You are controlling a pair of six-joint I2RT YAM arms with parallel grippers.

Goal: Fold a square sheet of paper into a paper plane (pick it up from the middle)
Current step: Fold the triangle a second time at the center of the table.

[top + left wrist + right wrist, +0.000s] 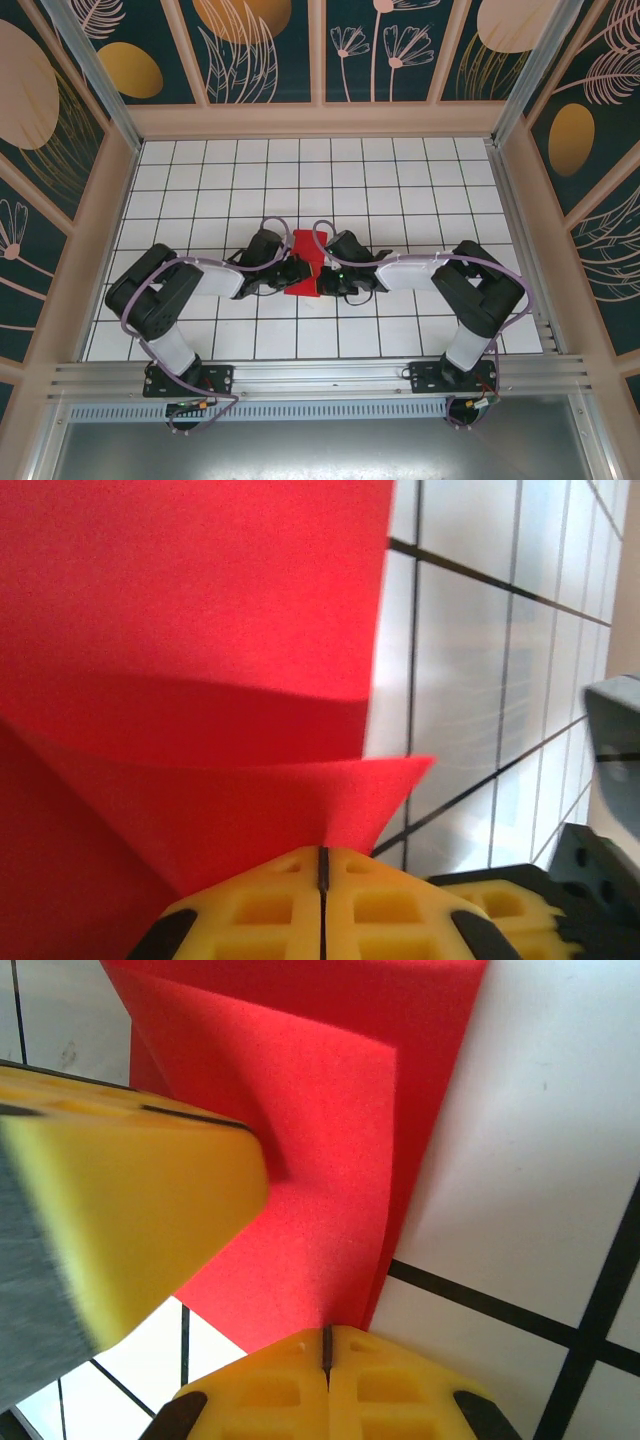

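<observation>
Over the middle of the white gridded table [400, 180], seen from above, lies the square sheet of paper [303, 246], bright red and already folded into a narrower upright shape. Both arms reach in towards it from either side. The left gripper [297, 271] sits on the paper's left edge, the right gripper [323, 268] on its right edge, and the two nearly meet over the paper's middle. From up here their dark bodies cover the fingertips, so I cannot tell how the jaws stand.

Now the left wrist camera, and it's clearer. The left gripper [322, 856] has its two yellow fingers pressed together, just a thin dark seam between them. The paper [200, 600] spreads above and to the left of that seam. A pointed red flap is raised off the layer beneath, throwing a shadow on it, and its lower edge runs straight down into the seam. It looks pinched there. Grid lines of the table show to the right of the paper.

Over to the right wrist camera. The right gripper [327, 1334] is closed the same way, fingers tight together, and the paper [330, 1140] narrows down to a corner that meets the seam, so it appears nipped there too. A diagonal crease crosses the red surface. One of the left gripper's yellow fingers [130, 1200] pushes in from the left, its tip touching the paper.
</observation>
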